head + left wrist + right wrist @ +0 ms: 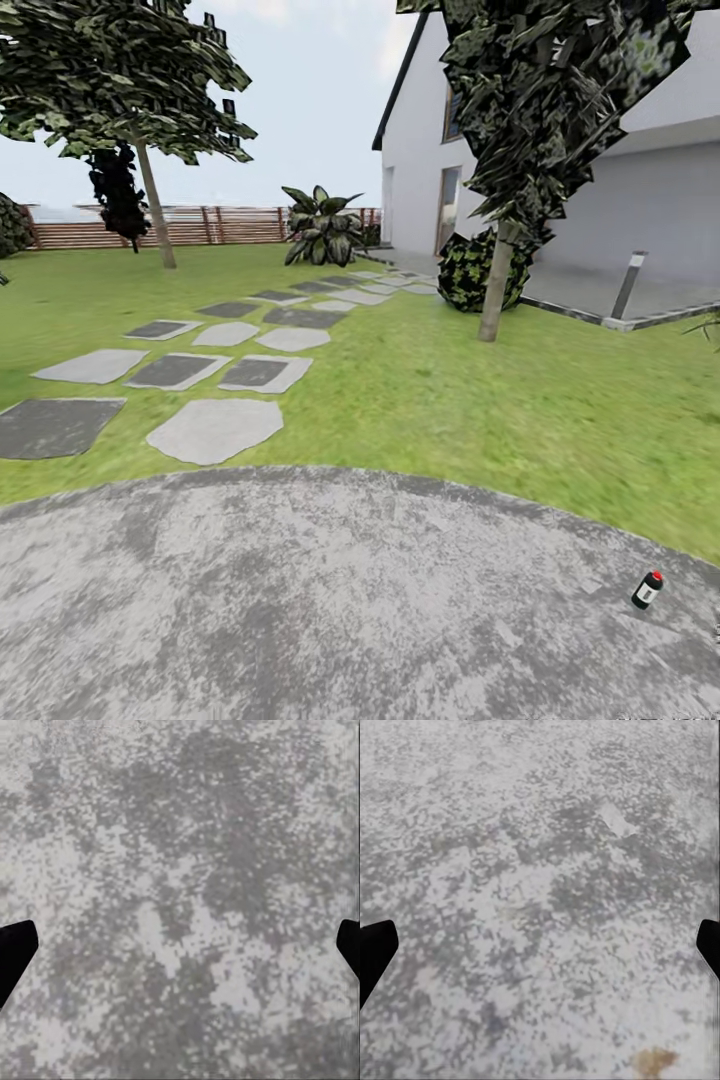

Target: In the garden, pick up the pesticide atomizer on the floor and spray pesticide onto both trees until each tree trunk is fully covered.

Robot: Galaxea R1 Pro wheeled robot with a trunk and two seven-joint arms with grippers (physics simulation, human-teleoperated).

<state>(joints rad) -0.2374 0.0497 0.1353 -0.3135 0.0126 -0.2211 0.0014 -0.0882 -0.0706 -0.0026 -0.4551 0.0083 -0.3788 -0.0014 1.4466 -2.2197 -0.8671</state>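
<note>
The pesticide atomizer (647, 589) is a small dark bottle with a white band and a red top. It stands tilted on the grey mottled paving (330, 600) at the lower right of the head view. One tree has a thin pale trunk (155, 205) far off at the left by the fence. The other tree's trunk (495, 285) rises from the lawn at the right, near the house. My left gripper (180, 952) is open over bare paving, its black fingertips (15, 952) at the picture's edges. My right gripper (540, 952) is open too, with nothing between its fingertips (375, 952).
Grey stepping stones (215, 430) run across the green lawn (480, 400) toward the white house (640, 200). A broad-leaved plant (322, 228) and a red-brown slat fence (200, 226) stand at the back. A dark bush (468, 270) and a grey bollard (629, 284) flank the right tree.
</note>
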